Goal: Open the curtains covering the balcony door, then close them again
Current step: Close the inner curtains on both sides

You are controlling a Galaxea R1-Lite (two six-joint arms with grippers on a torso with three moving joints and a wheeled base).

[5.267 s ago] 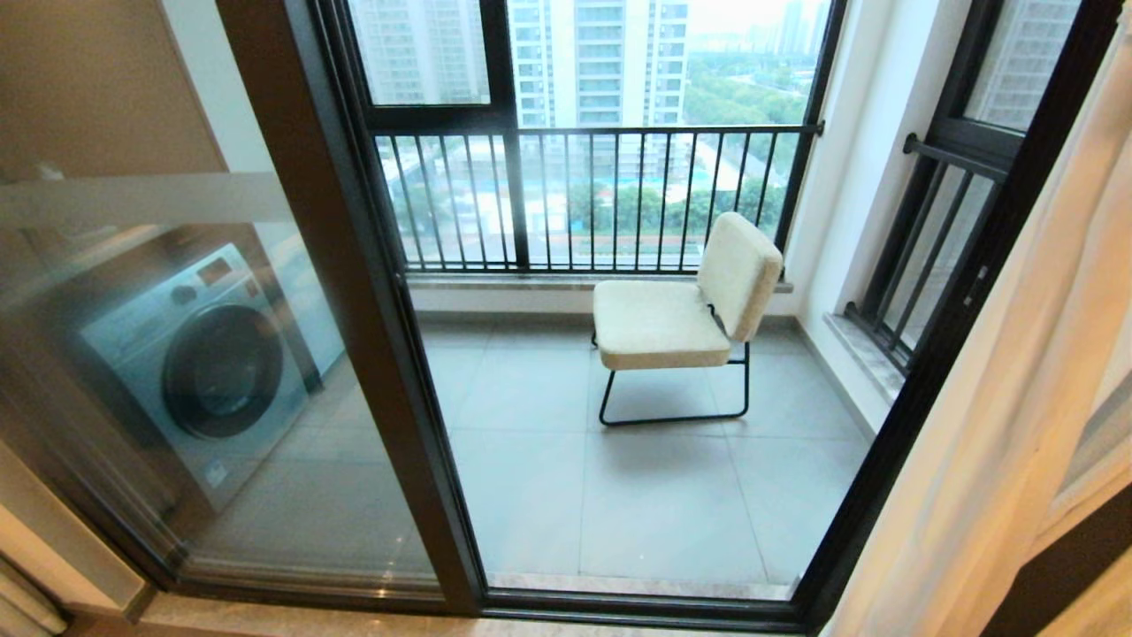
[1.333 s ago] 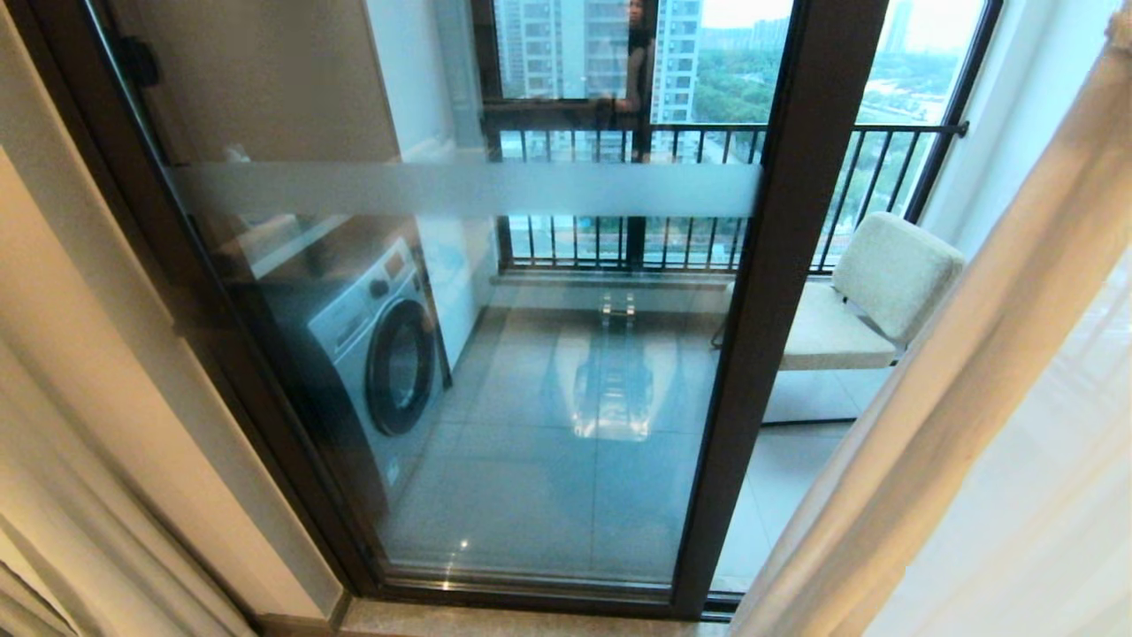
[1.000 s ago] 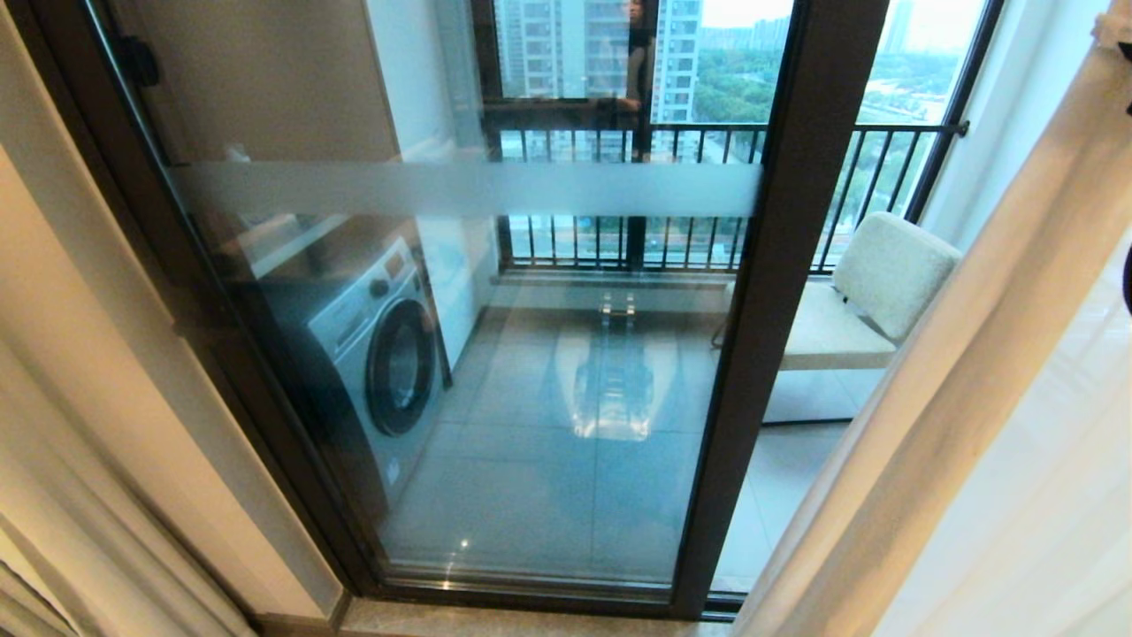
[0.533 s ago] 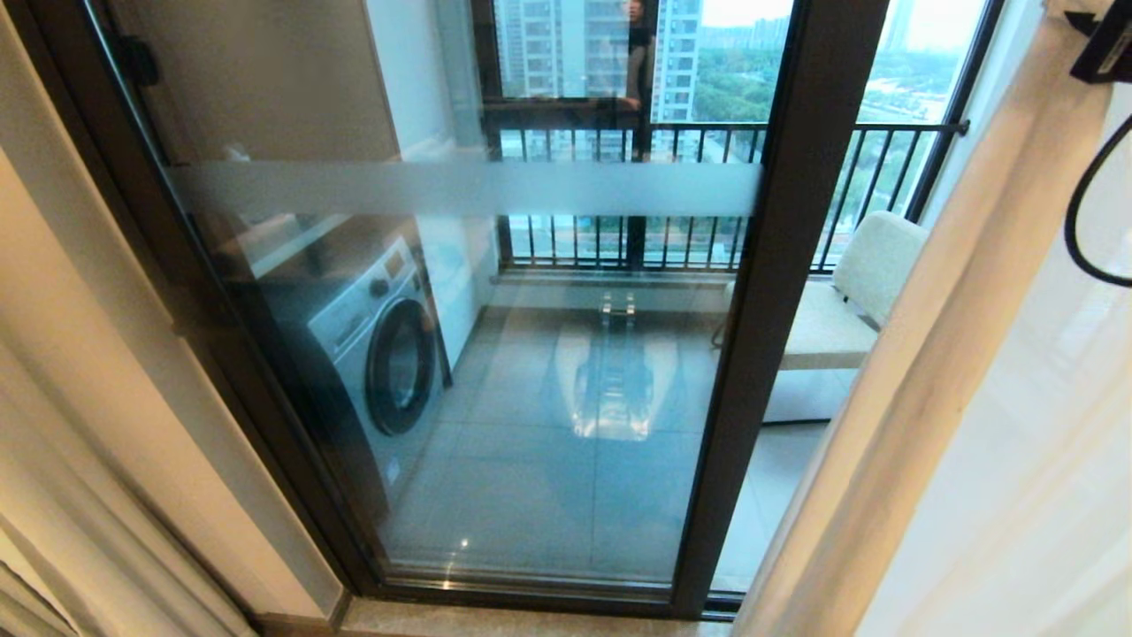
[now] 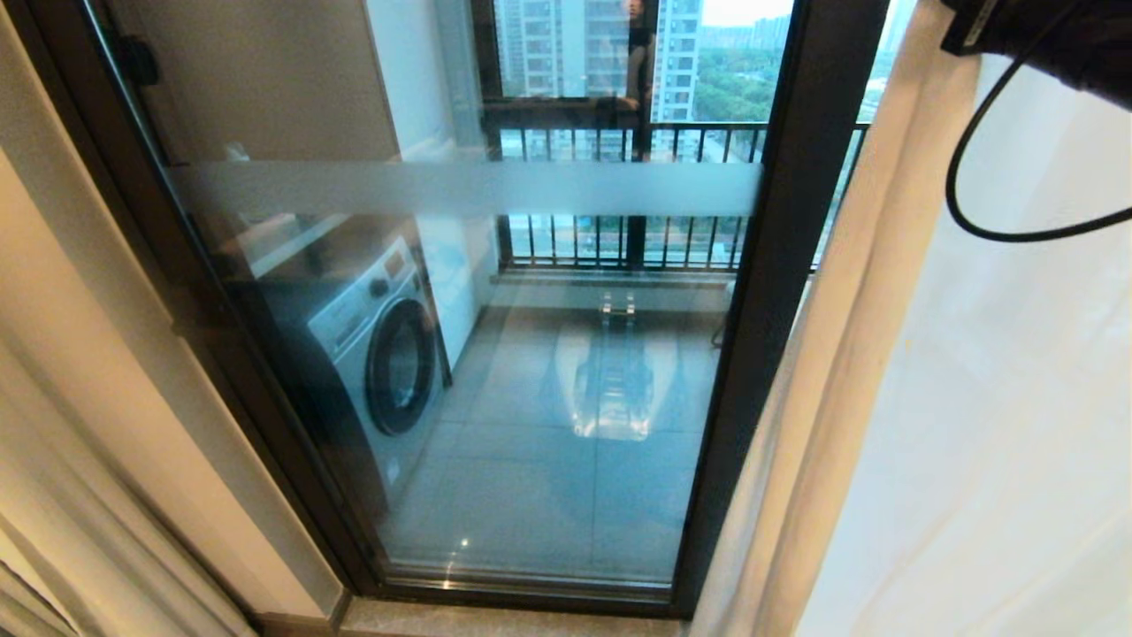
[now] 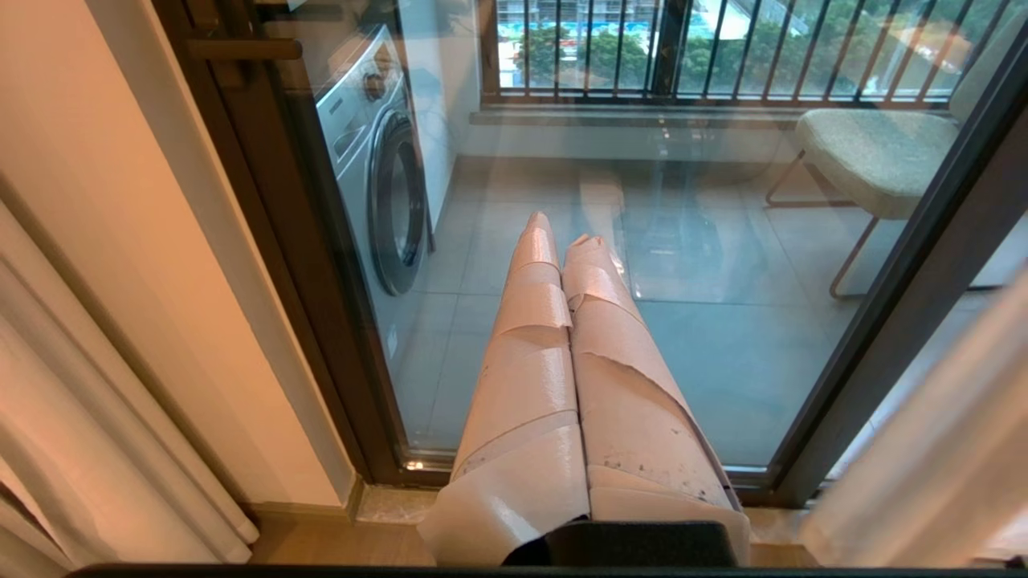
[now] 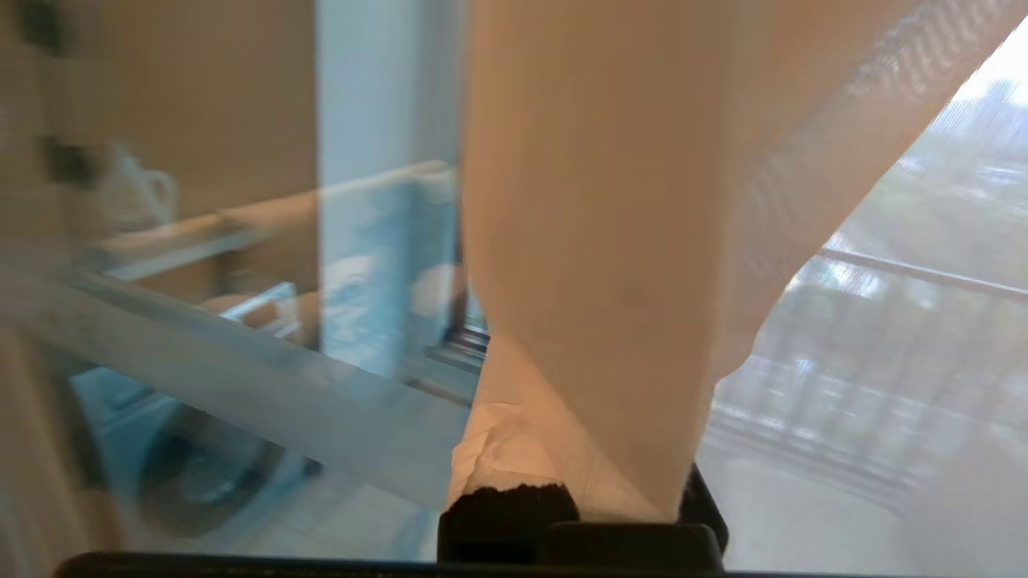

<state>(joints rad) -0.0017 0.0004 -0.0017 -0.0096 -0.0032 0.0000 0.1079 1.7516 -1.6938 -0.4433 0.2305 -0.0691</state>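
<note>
The balcony door has black frames and a frosted stripe across its glass pane. The right cream curtain hangs slanted across the door's right edge, with white sheer fabric beside it. My right arm reaches in at the top right against that curtain. In the right wrist view the curtain drapes over my right gripper and hides its fingertips. Only one taped finger shows. The left curtain hangs gathered at the far left. My left gripper is parked low, shut and empty, pointing at the glass.
Behind the glass stand a washing machine on the left and a black railing at the back. A cream chair sits on the balcony tiles to the right. A stone sill runs under the door.
The view swung left before the last second. Since then my right arm has come in from the top right, and the right curtain's edge has slid left over the chair.
</note>
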